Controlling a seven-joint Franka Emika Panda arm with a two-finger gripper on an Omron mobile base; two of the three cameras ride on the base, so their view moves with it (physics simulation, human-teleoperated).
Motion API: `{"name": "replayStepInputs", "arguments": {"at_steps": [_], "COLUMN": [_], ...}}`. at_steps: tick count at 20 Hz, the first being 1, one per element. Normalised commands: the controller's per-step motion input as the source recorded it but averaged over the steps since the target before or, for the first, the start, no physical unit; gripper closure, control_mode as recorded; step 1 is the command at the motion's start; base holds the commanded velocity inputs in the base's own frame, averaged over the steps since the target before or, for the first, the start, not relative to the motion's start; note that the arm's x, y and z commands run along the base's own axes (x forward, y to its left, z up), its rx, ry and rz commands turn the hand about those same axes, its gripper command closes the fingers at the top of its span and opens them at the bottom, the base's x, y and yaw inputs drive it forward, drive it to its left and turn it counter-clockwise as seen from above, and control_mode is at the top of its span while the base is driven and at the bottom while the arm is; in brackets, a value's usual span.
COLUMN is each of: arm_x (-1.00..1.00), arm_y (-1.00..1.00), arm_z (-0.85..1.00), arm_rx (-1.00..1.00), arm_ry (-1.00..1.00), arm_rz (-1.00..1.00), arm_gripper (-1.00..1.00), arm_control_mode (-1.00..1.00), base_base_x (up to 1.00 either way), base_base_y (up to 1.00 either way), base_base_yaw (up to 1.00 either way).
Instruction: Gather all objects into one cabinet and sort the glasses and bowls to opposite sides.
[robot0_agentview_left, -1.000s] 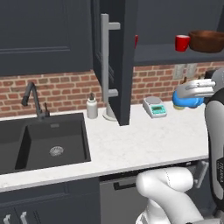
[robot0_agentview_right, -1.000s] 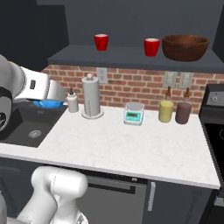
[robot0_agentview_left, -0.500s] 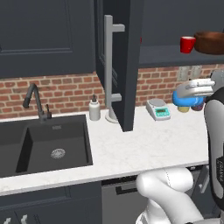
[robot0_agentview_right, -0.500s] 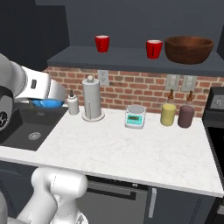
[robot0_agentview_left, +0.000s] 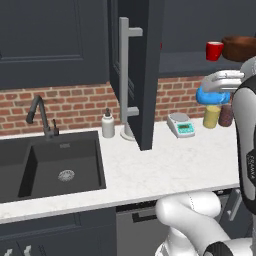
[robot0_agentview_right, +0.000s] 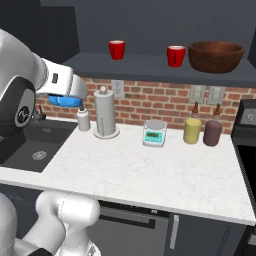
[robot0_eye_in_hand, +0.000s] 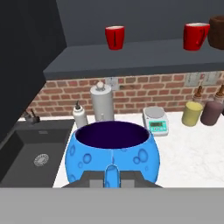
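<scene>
**Arm holds blue bowl high over the table**

The arm rises at the right edge of left base view, upper part bent fwd, so the white hand lies about level at shelf-bottom height. The tool (robot0_eye_in_hand: 111, 177) is pressed together on the near rim of the blue bowl (robot0_eye_in_hand: 113, 153); in hand view a blue part of the bowl sits between the two fingers at the bottom centre. Bowl is upright, dark inside, in the air above the table (robot0_agentview_left: 165, 170), touching nothing else. In left base view the bowl (robot0_agentview_left: 212, 96) hangs under the hand, just in front of the yellow jar (robot0_agentview_left: 212, 116) and dark jar (robot0_agentview_left: 226, 115). In right base view the bowl (robot0_agentview_right: 65, 100) shows only as a blue edge under the forearm, left of the soap bottle (robot0_agentview_right: 83, 119).

Cabinet door (robot0_agentview_left: 145, 70) stands open, edge toward the camera, grey bar handle (robot0_agentview_left: 125, 75) on it. On the shelf (robot0_agentview_right: 150, 70): two red cups, one left (robot0_agentview_right: 117, 49) and one more right (robot0_agentview_right: 176, 55), well apart, and the brown bowl (robot0_agentview_right: 216, 56) just beside the right cup.

On the table by the brick wall: paper towel roll (robot0_agentview_right: 104, 112), scale (robot0_agentview_right: 154, 133), the jars. Sink (robot0_agentview_left: 45, 162) w/ faucet (robot0_agentview_left: 41, 116) is at the left.
</scene>
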Motion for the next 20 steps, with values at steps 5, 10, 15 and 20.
{"name": "replayStepInputs", "arguments": {"at_steps": [5, 10, 15, 20], "arm_x": [0.3, 0.43, 0.5, 0.44], "arm_y": [0.0, 0.0, 0.0, 0.0], "arm_z": [0.35, 0.01, 0.0, 0.0], "arm_rx": [0.02, 0.0, 0.0, 0.0], "arm_ry": [-0.02, -0.13, -0.21, -0.29], "arm_rz": [0.0, 0.0, 0.02, 0.07], "arm_gripper": [1.0, 1.0, 1.0, 1.0], "arm_control_mode": [-1.0, -1.0, -1.0, -1.0], "base_base_x": [0.0, 0.0, 0.0, 0.0], "base_base_y": [0.0, 0.0, 0.0, 0.0], "base_base_yaw": [0.0, 0.0, 0.0, 0.0]}}
